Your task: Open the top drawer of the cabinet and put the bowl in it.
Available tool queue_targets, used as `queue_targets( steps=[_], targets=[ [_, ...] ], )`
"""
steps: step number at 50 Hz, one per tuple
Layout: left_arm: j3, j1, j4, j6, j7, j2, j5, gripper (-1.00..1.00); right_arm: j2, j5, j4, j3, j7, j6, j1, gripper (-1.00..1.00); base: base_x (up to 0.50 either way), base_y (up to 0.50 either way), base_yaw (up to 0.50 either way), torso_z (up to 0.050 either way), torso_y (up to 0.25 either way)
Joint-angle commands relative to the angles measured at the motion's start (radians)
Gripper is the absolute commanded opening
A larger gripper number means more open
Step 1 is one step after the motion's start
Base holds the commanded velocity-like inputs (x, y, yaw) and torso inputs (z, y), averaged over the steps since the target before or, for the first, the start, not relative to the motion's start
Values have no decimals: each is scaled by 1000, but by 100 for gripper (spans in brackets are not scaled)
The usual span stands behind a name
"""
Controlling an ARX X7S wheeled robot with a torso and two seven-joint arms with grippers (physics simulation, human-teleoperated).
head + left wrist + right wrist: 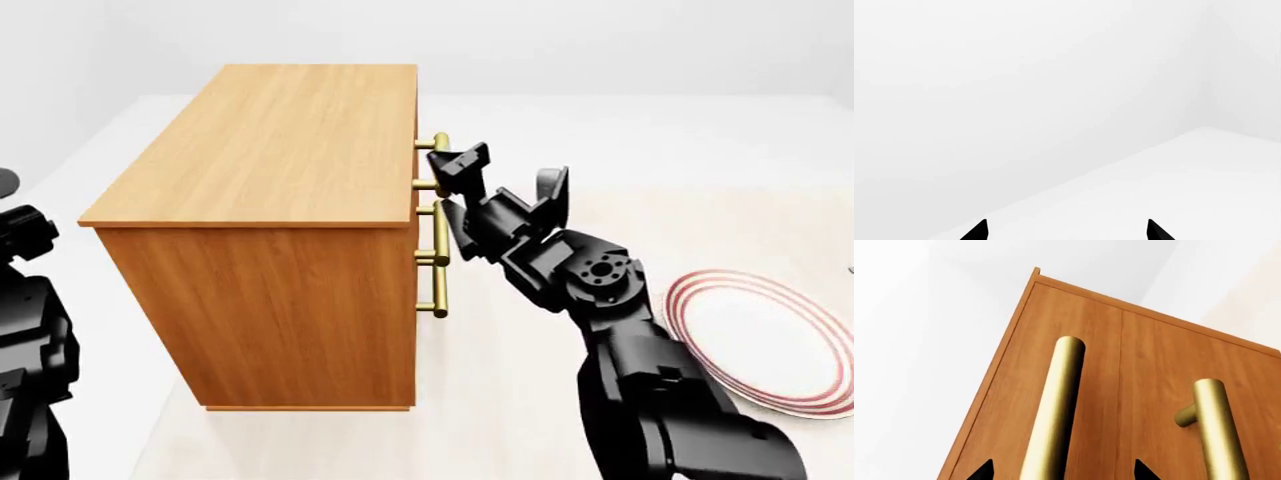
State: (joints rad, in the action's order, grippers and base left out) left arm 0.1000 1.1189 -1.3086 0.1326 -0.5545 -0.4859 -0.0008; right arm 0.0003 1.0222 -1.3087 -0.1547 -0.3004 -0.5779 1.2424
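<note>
The orange-brown cabinet (267, 140) stands with its front turned to the right in the head view. All its drawers sit flush and shut. My right gripper (447, 185) reaches in at the top drawer's brass handle (437, 143). In the right wrist view the top drawer (1011, 390) shows beside the second one, and my right gripper (1062, 471) is open with a fingertip on each side of its handle (1057, 400). My left gripper (1067, 230) is open on nothing, facing a white wall. The bowl is out of view.
A white plate with red rings (767, 340) lies on the pale floor to the right of my right arm. The second drawer's handle (1214, 430) runs beside the top one. My left arm (27, 300) hangs at the far left.
</note>
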Motion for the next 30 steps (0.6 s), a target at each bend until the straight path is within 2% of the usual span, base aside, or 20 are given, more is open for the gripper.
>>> queue_targets(
  steps=[1,5,6,21,30],
  targets=[
    [4,-9,0,7,3,-2,-1,100,0,99,0,114,4,8,-4,100,0,0,0,0,0],
    [6,-10,0,9,3,-2,0,100,0,114,0,134,2,11,-4,100,0,0,0,0,0],
    [6,-11,0,9,2,-2,0,100,0,117,0,143,6,17,-4,-100,0,0,0,0,0],
    [6,-12,0,11,1,-1,0,100,0,90,0,125,8,18,1,-100,0,0,0,0,0],
    [7,-11,0,11,0,0,1,100,0,8,0,44,6,2,6,-100,0,0,0,0,0]
  ],
)
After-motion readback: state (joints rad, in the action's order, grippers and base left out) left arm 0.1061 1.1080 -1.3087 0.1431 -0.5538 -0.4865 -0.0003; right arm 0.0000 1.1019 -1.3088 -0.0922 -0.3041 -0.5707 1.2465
